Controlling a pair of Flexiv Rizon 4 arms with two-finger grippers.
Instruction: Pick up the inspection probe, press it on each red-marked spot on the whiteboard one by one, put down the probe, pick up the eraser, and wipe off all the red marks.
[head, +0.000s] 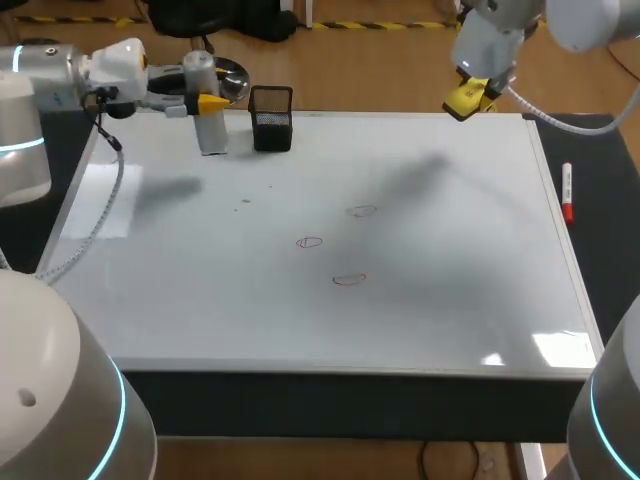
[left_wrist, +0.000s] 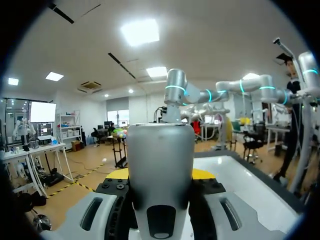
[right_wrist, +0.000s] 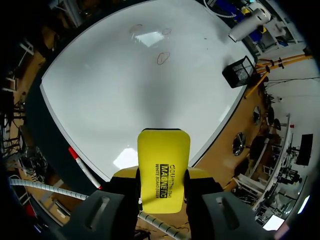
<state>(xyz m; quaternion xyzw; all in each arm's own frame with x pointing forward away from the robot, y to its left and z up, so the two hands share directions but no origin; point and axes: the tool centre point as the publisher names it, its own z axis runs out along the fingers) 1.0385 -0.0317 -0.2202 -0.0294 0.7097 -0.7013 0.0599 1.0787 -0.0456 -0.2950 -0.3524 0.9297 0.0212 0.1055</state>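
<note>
The probe (head: 209, 128), a silver-grey cylinder, hangs above the whiteboard's (head: 450, 260) far left corner with my left gripper (head: 205, 103) shut on it. In the left wrist view the probe (left_wrist: 160, 165) fills the space between the yellow tips. Above the board's far right edge, my right gripper (head: 468, 97) is shut on the yellow eraser (head: 464, 98). The right wrist view shows the eraser (right_wrist: 163, 170) clamped between the fingers, high over the whiteboard (right_wrist: 110, 85). Three red marks (head: 362, 211), (head: 310, 242), (head: 348, 279) lie near the board's middle.
A black mesh cup (head: 271, 118) stands at the far edge just right of the probe. A red marker (head: 567, 192) lies on the dark strip beside the board's right edge. The table's dark front edge (head: 350, 395) runs below the board.
</note>
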